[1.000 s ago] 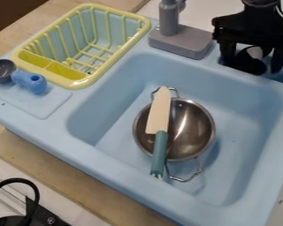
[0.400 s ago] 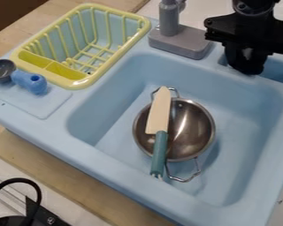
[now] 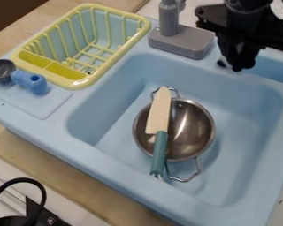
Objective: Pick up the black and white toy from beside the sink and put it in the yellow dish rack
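My gripper (image 3: 238,65) hangs at the upper right, above the sink's back rim and right of the grey faucet base (image 3: 181,42). Its fingers are together, and I see nothing clearly held between them. Lower and to the left, a steel pot (image 3: 192,128) with wire handles sits in the blue sink (image 3: 238,132). A toy knife (image 3: 159,112) with a cream blade and teal handle lies across the pot's left side, its handle end extending past the near rim. The gripper is apart from both.
A yellow dish rack (image 3: 79,82) stands at the upper left. Beside it on the sink's left ledge lie a dark round cup (image 3: 1,70) and a blue piece (image 3: 29,82). A black cable (image 3: 40,194) curves at the lower left.
The gripper has moved left along the sink's back edge, and its fingers, wide apart before, have come together. The pot and knife have kept their places.
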